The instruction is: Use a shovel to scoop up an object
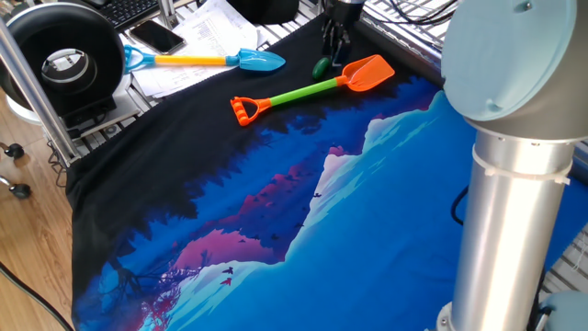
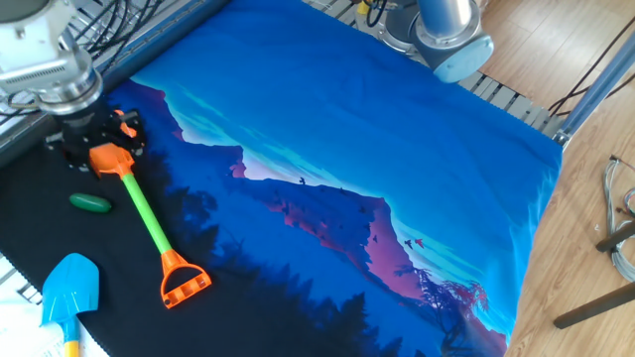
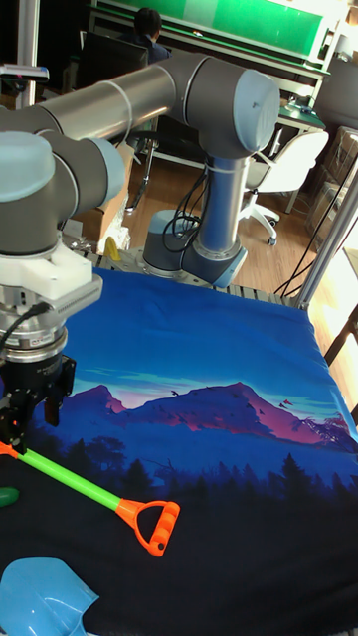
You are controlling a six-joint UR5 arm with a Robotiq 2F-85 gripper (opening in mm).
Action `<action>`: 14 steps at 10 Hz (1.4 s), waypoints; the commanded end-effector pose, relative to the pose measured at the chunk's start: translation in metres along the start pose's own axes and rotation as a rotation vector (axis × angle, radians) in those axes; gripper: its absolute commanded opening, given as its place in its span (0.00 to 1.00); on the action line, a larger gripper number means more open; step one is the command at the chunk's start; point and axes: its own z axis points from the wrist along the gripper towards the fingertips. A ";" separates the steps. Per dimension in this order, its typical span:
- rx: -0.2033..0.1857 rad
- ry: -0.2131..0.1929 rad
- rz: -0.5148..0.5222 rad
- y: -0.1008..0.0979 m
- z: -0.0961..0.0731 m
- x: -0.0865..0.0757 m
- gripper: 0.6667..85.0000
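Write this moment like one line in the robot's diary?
gripper: above orange shovel blade, holding nothing | green object: on cloth beside blade, not scooped | blue shovel: untouched

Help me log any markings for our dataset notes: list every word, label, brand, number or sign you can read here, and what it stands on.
No text can be read in any view.
Printed papers under the blue shovel: lines of print, too small and blurred to read.
Keyboard: key legends too small to read.
Phone: dark screen, nothing legible.
Orange shovel, green object, hand, cloth: no lettering seen.
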 end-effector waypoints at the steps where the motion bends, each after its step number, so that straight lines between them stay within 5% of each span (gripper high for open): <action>1: -0.001 -0.002 -0.038 -0.001 0.013 -0.013 0.66; 3: -0.029 -0.010 -0.078 0.004 0.024 -0.019 0.74; 8: -0.045 0.002 -0.172 0.021 0.042 -0.023 0.74; 14: -0.020 0.021 -0.268 0.014 0.049 -0.020 0.75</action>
